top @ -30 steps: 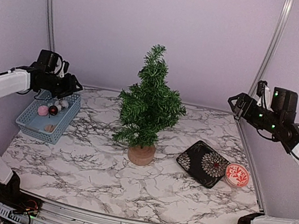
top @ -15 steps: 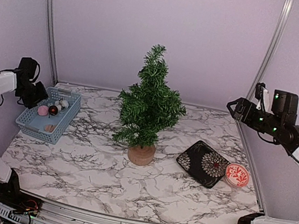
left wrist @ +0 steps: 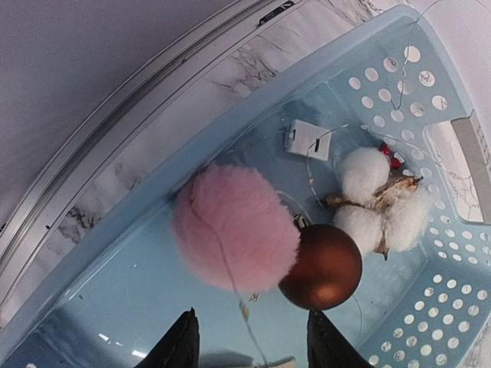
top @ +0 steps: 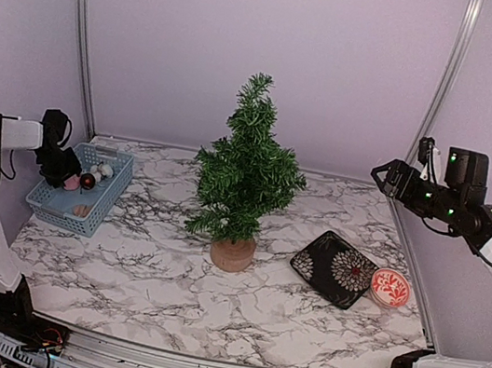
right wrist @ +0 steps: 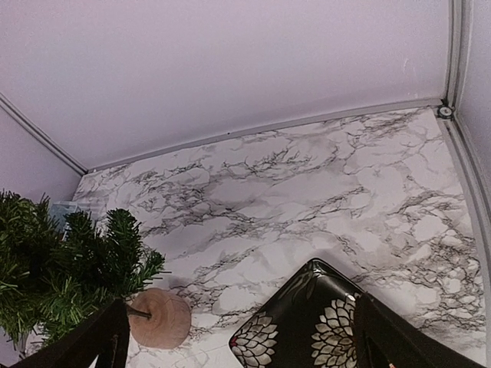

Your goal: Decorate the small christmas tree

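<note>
Because the small christmas tree (top: pixel 246 170) is a bristly wire-and-plastic pine on a round wooden stump (top: pixel 232 254), I judge it light and a little top-heavy. Its branches should be springy enough to bend under a push. Steady it low on the trunk or at the stump, not by the soft tips.

From above, the tree stands upright at the middle of the marble worktop (top: pixel 143 290), well apart from both arms. A blue basket (top: pixel 70 218) sits by the left edge toward the far-left corner, with the left gripper (top: pixel 62 167) hanging down into its left half. The right gripper (top: pixel 382 174) hovers high over the far-right corner. A black floral dish (top: pixel 338 268) and a small red-patterned dish (top: pixel 390 288) lie near the right edge; both look bare.

At the left wrist, the gripper's (left wrist: pixel 253 345) jaws stand partly apart with only a thin wire between them, just above the basket's floor. Inside lie a pink pompom (left wrist: pixel 234 230), a brown bauble (left wrist: pixel 322 266) touching it, a white cotton sprig (left wrist: pixel 376 199) and a small white box (left wrist: pixel 305 139) on thin wire.

At the right wrist, the gripper's (right wrist: pixel 245 341) jaws are spread wide and empty. The tree's lower branches (right wrist: pixel 61 268) and stump show lower left, beside the black dish's corner.
</note>
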You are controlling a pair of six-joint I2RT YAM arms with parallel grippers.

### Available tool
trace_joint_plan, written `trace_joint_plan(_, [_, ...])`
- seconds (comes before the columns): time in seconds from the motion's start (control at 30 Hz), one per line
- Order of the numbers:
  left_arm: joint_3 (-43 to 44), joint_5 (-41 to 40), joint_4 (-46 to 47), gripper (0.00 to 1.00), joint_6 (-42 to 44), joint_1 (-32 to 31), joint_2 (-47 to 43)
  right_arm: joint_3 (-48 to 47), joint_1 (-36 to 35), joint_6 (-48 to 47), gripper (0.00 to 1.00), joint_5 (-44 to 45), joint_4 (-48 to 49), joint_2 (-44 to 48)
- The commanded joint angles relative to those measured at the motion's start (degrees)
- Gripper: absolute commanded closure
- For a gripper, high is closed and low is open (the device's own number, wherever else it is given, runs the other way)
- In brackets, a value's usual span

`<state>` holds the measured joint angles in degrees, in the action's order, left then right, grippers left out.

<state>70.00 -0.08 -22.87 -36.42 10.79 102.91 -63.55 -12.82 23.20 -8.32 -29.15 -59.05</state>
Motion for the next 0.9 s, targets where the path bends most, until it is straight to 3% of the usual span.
trace_joint_plan(0.0, [3.1,2.45,3.52,0.56,-0.43,0.26,3.41,-2.08,0.59,1.54,0.01,0.03,0.87,-0.1])
trace_joint_plan(0.2, [5.08,4.1,3.86,0.97,-0.55,0.33,2.24,-2.19,0.55,2.16,0.01,0.27,0.61,0.32])
trace_joint_plan(0.23, [5.17,4.27,3.85,1.0,-0.4,0.34,1.11,-2.12,0.6,2.25,0.01,0.17,0.85,0.45])
trace_joint_plan(0.6, [9.92,12.44,3.61,1.0,9.95,0.29,-15.24,-1.36,0.6,2.52,0.01,-5.96,6.53,0.71])
trace_joint_plan(0.87, [14.3,22.71,2.2,1.0,10.08,-0.16,-22.04,-2.63,0.54,1.43,0.01,-10.33,8.72,0.07])
